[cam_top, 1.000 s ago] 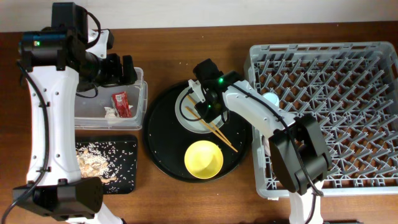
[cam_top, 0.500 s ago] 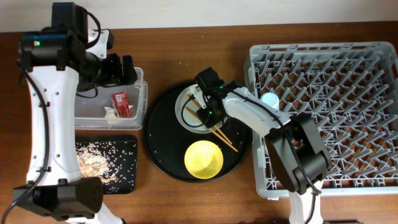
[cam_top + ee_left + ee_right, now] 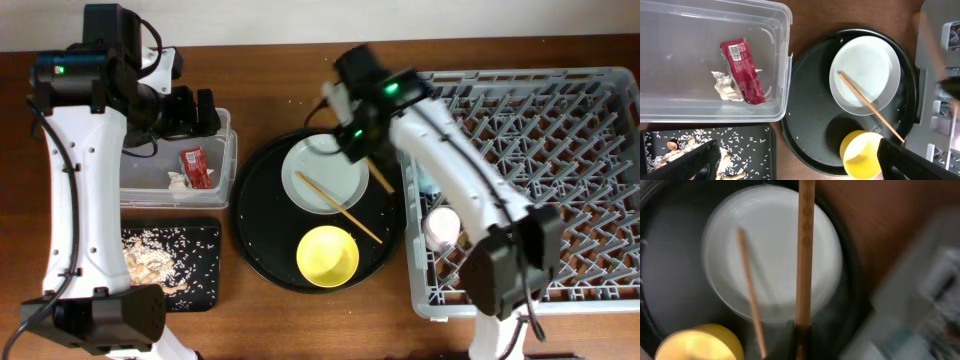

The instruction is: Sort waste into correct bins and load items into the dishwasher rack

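Your left arm (image 3: pixel 75 190) stands along the 9 o'clock edge of the overhead view, elbow at 10 o'clock. The left gripper (image 3: pixel 195 112) points toward 3 o'clock, fingers (image 3: pixel 697 157) spread wide with nothing between them. Your right arm (image 3: pixel 460 170) stretches from its base at 5 o'clock up to 12 o'clock, wrist bent down. The right gripper (image 3: pixel 357 138) is pinched tight on one chopstick (image 3: pixel 805 255).
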Tool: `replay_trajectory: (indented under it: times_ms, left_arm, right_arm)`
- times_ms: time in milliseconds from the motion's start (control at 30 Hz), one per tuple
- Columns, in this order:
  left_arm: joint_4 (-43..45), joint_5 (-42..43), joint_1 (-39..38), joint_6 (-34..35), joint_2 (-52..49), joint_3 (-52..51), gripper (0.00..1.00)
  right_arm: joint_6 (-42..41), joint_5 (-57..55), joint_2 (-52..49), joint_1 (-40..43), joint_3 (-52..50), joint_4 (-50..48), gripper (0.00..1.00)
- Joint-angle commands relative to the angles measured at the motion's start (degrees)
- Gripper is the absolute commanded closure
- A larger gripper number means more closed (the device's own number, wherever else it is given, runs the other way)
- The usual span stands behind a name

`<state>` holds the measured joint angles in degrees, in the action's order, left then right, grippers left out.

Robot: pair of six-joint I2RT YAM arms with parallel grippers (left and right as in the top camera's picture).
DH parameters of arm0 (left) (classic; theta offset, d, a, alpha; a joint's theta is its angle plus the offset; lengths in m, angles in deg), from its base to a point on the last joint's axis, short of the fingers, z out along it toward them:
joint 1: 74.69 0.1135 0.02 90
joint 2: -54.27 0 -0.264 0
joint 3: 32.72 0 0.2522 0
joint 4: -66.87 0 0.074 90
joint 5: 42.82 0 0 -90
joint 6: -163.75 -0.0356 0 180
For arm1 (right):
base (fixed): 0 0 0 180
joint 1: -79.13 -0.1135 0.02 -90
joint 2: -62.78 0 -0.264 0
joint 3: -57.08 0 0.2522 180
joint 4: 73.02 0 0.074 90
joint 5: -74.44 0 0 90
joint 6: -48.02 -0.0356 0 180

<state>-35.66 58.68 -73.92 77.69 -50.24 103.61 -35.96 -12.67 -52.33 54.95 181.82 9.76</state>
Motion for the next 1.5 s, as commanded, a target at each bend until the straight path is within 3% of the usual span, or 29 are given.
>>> replay_trajectory:
  times_ms: [0, 200, 300, 667, 700, 733, 767, 933, 967, 1000, 1067, 1133, 1267, 1367, 1467]
  left_arm:
    - [0.0, -0.4, 0.2, -0.3, 0.0, 0.2, 0.01]
    - [0.0, -0.4, 0.2, -0.3, 0.0, 0.2, 0.01]
    - [0.0, -0.4, 0.2, -0.3, 0.0, 0.2, 0.01]
    - [0.0, -0.4, 0.2, -0.3, 0.0, 0.2, 0.01]
    - [0.0, -0.4, 0.2, -0.3, 0.0, 0.2, 0.01]
    - [0.0, -0.4, 0.2, -0.3, 0.0, 0.2, 0.01]
    - [0.0, -0.4, 0.2, -0.3, 0.0, 0.2, 0.01]
    - [0.0, -0.4, 0.2, -0.3, 0.0, 0.2, 0.01]
    - [0.0, -0.4, 0.2, -0.3, 0.0, 0.2, 0.01]
    - [0.0, -0.4, 0.2, -0.3, 0.0, 0.2, 0.01]
    - [0.0, -0.4, 0.2, -0.3, 0.0, 0.2, 0.01]
    - [0.0, -0.4, 0.2, -0.3, 0.0, 0.2, 0.00]
    - [0.0, -0.4, 0.2, -0.3, 0.0, 0.2, 0.01]
    - [0.0, -0.4, 0.2, -0.3, 0.0, 0.2, 0.01]
    - [0.0, -0.4, 0.2, -0.3, 0.0, 0.2, 0.01]
  right_arm:
    - [1.8, -6.0, 1.3, 8.9, 2.4, 4.3, 0.96]
    - [2.3, -7.8, 1.2, 26.1, 2.1, 5.1, 0.96]
    - [3.0, -4.2, 1.0, 29.6, 2.1, 4.5, 0.96]
    - [3.6, -3.3, 0.3, 30.1, -3.5, 1.5, 0.96]
    - [3.6, -3.3, 0.3, 30.2, -3.8, 1.2, 0.92]
    - [3.6, -3.3, 0.3, 30.2, -3.8, 1.1, 0.75]
    - [3.6, -3.1, 0.3, 30.2, -3.8, 1.2, 0.67]
    - [3.3, -1.4, 0.3, 30.2, -3.8, 1.3, 0.50]
    - [3.4, 1.0, 0.3, 30.2, -3.8, 1.7, 0.33]
    - [3.4, 11.1, 0.3, 30.2, -3.8, 2.1, 0.02]
    - [3.4, 20.1, 0.3, 30.2, -3.8, 3.1, 0.02]
    - [3.4, 25.0, 0.3, 30.1, -3.8, 4.2, 0.24]
    - [3.6, 27.9, 0.3, 25.3, -3.8, 5.8, 0.52]
    - [3.6, 23.6, 0.3, 18.5, -3.9, 5.8, 0.63]
    - [3.6, 16.4, 0.3, 9.6, -5.1, 5.3, 0.62]
